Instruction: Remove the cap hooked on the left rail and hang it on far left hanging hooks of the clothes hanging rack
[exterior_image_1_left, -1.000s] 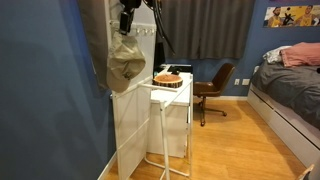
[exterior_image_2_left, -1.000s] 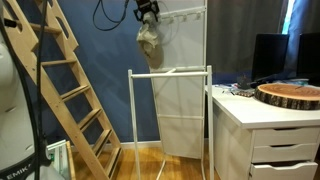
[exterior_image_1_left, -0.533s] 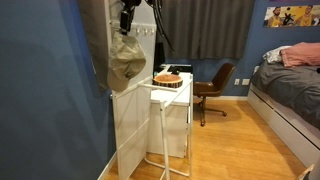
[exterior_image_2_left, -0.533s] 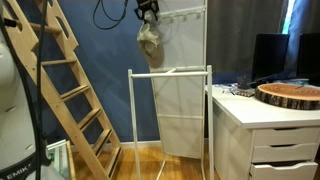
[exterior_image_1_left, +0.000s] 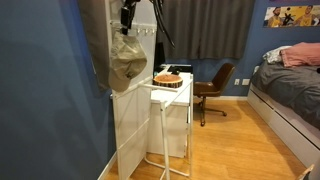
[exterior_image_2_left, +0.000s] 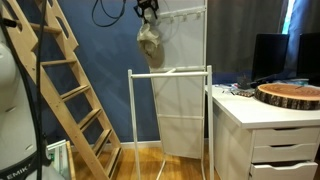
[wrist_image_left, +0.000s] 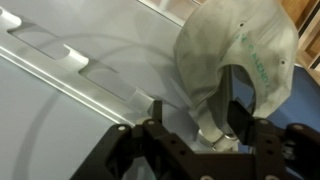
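Shows the pale olive cap on the hook rail, hanging from its upper edge and drooping straight down. Long axis close to vertical, brim lowest. Gives the same reading of the cap from the opposite side. Presents the cap in the wrist view as a hollow shell opening toward the camera, with one band of fabric passing between the fingers.

Locates the Robotiq gripper directly above the cap, jaws apart around that band. A gap visible between pads and cloth at the gripper in the wrist view. Only one arm here, so no choice of nearer hand.

Places the hook row at the top of the white clothes rack, beside the gripper and at about the same height. Puts its near end (the far-left hooks, by judgement) at the upper edge of the cap. Renders the hook row in the wrist view as a white strip running away to the camera's left of the cap, against the rack's white panel. Suggests opening the jaws wider, then moving the gripper away — the cap already hangs from the end hook.

Leaves most of the arm out of frame: only the wrist and gripper, pointing downward from the upper edge, with a cable looped to one side.
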